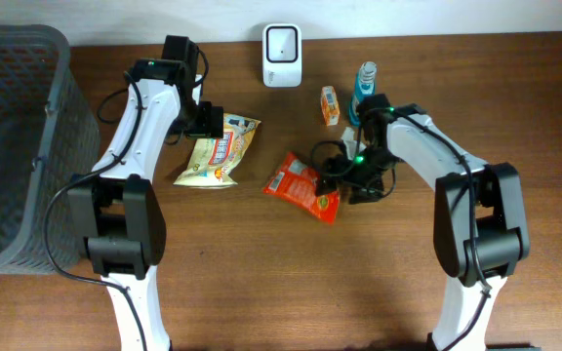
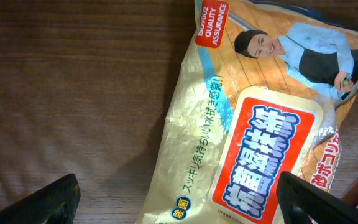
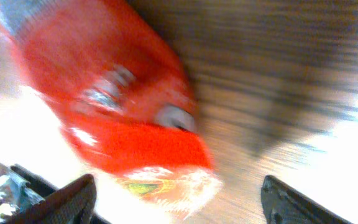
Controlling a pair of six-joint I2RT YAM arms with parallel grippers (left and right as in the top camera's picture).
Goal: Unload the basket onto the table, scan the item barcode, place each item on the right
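Left of the scanner (image 1: pixel 282 56) and nearer the robot, the left gripper (image 1: pixel 209 119) is held over the yellow bag (image 1: pixel 218 151) with its fingers (image 2: pixel 48 199) spread wide, nothing pinched. The bag is seen lying flat with its printed face up. If the slick film is grabbed badly, it could be pushed farther from the scanner, or the barcode could end up turned away from it. Directly in front of the scanner lies the red bag (image 1: pixel 302 185). Right of the scanner and nearer the robot, the right gripper (image 1: pixel 347 175) is seen with fingers (image 3: pixel 61 199) apart, gripping nothing. That view is blurred, so a snagged corner cannot be ruled out.
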